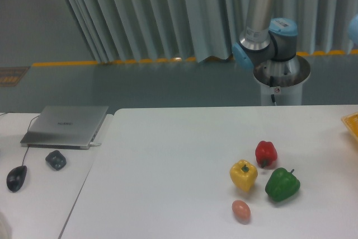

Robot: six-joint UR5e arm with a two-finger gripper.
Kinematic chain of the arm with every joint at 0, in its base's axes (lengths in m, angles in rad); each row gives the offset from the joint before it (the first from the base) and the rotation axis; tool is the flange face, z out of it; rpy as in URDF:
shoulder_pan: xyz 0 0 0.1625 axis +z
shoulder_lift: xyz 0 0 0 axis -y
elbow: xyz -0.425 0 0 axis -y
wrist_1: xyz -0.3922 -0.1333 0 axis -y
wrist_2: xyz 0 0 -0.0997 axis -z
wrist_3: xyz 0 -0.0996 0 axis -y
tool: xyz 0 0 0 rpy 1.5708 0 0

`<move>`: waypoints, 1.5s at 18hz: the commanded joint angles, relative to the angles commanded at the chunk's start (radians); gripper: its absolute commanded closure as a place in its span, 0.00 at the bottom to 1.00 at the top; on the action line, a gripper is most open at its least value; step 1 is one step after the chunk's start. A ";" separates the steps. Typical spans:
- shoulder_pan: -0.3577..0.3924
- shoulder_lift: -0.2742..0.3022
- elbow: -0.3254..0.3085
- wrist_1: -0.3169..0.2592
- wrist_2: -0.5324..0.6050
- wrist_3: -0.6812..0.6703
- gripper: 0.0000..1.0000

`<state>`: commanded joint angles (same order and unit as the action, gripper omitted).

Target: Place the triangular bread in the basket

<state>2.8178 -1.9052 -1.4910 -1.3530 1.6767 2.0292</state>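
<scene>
The triangular bread is out of view. Only a yellow-orange corner of the basket (352,122) shows, at the right edge of the white table (179,155). My gripper is out of view too, past the right edge. What shows of the arm is its grey and blue joints (268,37) at the back, plus a sliver at the top right corner.
A red pepper (266,153), a yellow pepper (244,175), a green pepper (282,184) and a small pinkish egg (241,210) lie at the table's right front. On the left side table sit a closed laptop (66,126), a mouse (17,178) and a small dark object (56,159).
</scene>
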 joint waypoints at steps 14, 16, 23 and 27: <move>-0.003 0.006 -0.014 0.057 -0.052 0.000 0.00; 0.005 0.002 -0.012 0.063 -0.101 0.002 0.00; -0.012 0.006 -0.006 0.107 -0.150 -0.168 0.00; -0.046 0.012 0.015 0.103 -0.146 -0.225 0.00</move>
<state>2.7721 -1.8929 -1.4757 -1.2502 1.5309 1.8041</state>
